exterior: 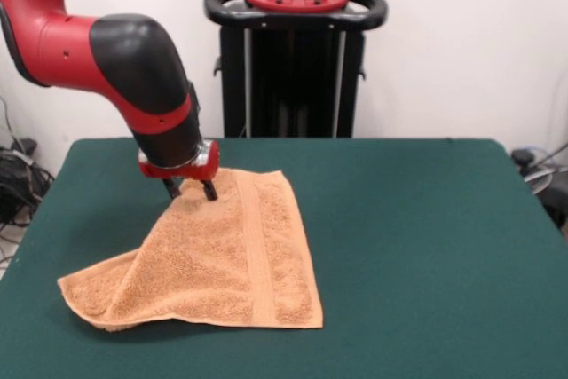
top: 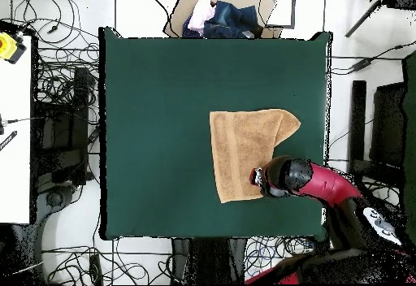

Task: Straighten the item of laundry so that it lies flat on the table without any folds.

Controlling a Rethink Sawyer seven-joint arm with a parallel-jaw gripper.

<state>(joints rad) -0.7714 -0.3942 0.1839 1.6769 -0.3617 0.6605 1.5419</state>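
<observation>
The orange-tan towel (exterior: pixel 231 264) lies on the left half of the green table (exterior: pixel 426 237). Its right part is flat, with a woven band running front to back. Its left part slopes up toward the far corner, and the near left corner is creased with a fold. My gripper (exterior: pixel 192 189) stands at that far left corner, its two dark fingers apart and their tips down in the cloth. In the overhead view the towel (top: pixel 244 149) sits right of the table's (top: pixel 162 96) middle. There the arm's wrist (top: pixel 284 177) covers the towel's lower right corner and hides the fingers.
The black pedestal (exterior: pixel 293 68) rises behind the table's far edge. Cables (exterior: pixel 18 175) hang off the left side. The overhead view shows a box of clothes (top: pixel 219 15) past the top edge, a white bench (top: pixel 12 136) at left and cables all around.
</observation>
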